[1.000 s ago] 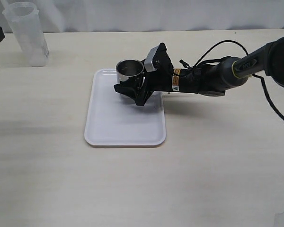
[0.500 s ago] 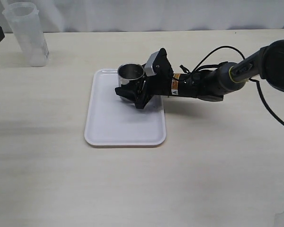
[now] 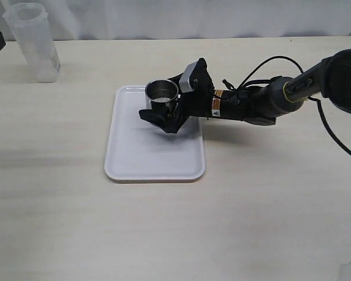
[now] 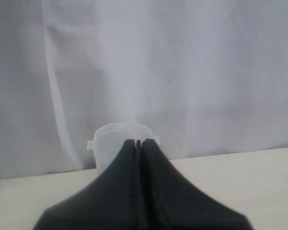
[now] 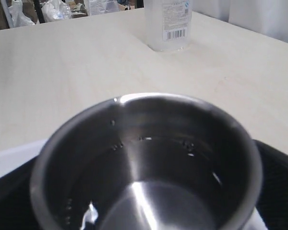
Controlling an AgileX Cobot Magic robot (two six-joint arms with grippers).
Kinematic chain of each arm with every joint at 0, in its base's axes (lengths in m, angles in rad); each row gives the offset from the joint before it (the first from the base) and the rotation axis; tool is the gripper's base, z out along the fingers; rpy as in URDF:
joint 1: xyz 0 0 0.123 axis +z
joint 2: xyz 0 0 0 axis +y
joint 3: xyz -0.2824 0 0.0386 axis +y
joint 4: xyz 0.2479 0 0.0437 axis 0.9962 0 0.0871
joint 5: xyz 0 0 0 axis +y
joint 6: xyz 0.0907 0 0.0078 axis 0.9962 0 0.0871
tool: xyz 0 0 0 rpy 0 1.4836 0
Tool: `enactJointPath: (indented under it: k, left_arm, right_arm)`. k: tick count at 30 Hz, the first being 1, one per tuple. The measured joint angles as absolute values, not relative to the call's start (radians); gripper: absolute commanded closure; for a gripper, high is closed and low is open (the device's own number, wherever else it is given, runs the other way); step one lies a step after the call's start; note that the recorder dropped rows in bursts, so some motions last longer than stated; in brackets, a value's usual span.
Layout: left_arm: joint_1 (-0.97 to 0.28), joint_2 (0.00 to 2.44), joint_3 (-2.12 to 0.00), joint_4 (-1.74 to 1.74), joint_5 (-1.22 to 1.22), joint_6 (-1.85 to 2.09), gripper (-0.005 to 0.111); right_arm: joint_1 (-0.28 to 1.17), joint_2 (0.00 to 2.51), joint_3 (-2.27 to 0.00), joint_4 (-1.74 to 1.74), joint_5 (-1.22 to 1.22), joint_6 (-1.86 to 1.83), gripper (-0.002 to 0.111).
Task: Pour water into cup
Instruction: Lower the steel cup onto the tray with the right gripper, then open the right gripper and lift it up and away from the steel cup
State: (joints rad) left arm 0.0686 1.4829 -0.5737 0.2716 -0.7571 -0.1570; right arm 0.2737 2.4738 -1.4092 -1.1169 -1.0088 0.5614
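The steel cup [image 3: 162, 93] stands at the far middle part of the white tray [image 3: 140, 158]. My right gripper [image 3: 158, 119] reaches in from the right, its black jaws open on both sides of the cup. In the right wrist view the cup [image 5: 149, 163] fills the frame, with droplets on its dark inner wall. The translucent beaker [image 3: 32, 41] stands at the far left of the table. Water in it is barely visible. My left gripper [image 4: 138, 143] is shut and empty, pointing at the beaker [image 4: 110, 143].
The beaker's label shows in the right wrist view [image 5: 175, 21], beyond the cup. A white curtain hangs behind the table. The right arm's cables [image 3: 269, 70] loop above the table on the right.
The right gripper has opened wider around the cup and barely moved. The left gripper and the beaker have not moved.
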Motion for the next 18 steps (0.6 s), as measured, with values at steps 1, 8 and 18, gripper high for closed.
enactJointPath:
  k: [1, 8, 18]
  left_arm:
    - [0.069, 1.483, -0.574, 0.272, -0.757, -0.157, 0.107]
    - [0.069, 1.483, -0.574, 0.272, -0.757, -0.157, 0.107]
    - [0.069, 1.483, -0.574, 0.273, -0.757, -0.155, 0.107]
  right_arm:
    - [0.274, 2.474, -1.409, -1.117, -1.009, 0.561, 0.015]
    - [0.274, 2.421, -1.409, -1.133, -1.009, 0.579, 0.015]
    - [0.232, 2.286, -1.409, -1.251, -0.996, 0.790, 0.051]
